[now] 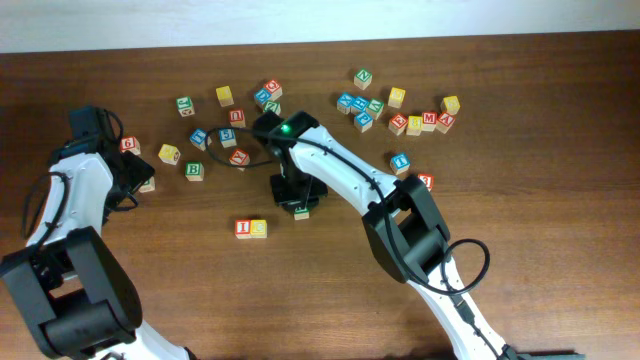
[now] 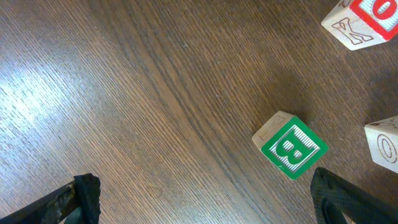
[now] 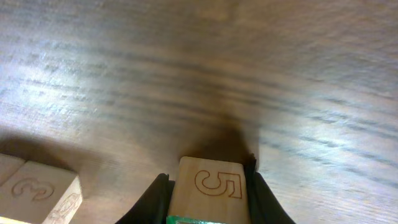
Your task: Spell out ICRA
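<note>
Right gripper (image 3: 208,190) pinches what looks like the R cube (image 3: 210,180) by its flat opposite sides, near the I cube (image 1: 243,228) and C cube (image 1: 259,228), and this light, rigid, smooth wood probably needs a square hold, while left gripper (image 2: 205,193) hangs wide open and empty.

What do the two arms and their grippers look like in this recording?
The left arm and right arm have white link shells and bulky black joint housings, with thin black cables looping alongside. A small green light glows on the right arm's wrist. The left gripper and right gripper have black fingers.
</note>
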Controlling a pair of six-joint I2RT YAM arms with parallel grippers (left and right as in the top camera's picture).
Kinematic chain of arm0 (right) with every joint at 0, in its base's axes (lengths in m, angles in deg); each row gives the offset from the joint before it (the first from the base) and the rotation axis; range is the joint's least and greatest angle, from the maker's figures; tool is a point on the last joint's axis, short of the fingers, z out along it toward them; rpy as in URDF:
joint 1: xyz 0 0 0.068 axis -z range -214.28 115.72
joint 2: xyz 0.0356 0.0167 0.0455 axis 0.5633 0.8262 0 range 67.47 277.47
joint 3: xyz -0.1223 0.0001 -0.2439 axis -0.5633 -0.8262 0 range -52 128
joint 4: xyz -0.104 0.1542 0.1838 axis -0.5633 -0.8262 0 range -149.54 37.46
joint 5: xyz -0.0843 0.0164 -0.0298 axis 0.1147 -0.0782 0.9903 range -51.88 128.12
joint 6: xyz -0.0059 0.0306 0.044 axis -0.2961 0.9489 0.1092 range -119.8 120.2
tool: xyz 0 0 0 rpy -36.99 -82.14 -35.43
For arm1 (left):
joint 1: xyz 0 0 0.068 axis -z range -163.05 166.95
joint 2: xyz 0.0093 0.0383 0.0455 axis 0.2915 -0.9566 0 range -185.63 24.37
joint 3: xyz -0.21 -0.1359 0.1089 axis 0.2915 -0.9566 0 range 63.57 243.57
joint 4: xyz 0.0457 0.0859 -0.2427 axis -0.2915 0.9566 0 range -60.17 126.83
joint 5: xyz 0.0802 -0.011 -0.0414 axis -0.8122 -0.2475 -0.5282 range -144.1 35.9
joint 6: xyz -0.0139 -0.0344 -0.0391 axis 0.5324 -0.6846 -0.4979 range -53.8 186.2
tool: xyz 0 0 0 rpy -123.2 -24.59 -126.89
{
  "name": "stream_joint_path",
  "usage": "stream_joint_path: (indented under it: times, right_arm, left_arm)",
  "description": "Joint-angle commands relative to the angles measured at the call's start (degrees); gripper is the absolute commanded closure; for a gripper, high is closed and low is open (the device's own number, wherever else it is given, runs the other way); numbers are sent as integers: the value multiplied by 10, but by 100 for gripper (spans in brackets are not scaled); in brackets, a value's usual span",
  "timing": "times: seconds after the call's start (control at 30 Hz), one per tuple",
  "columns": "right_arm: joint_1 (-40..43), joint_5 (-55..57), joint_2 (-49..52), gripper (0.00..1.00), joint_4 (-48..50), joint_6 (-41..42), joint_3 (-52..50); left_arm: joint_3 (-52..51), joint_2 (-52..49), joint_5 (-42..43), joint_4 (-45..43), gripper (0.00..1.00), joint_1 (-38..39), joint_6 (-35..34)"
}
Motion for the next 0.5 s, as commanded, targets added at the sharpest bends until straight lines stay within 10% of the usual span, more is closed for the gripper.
stream_joint_path:
  times: [0.0, 0.47]
  right_arm:
    - [-21, -12, 16, 76, -7, 2, -8]
    - [-18, 15, 16, 44, 28, 3, -8]
  left_arm:
    - [-2, 13, -2, 0, 1, -1, -2]
    - [-2, 13, -2, 0, 0, -1, -2]
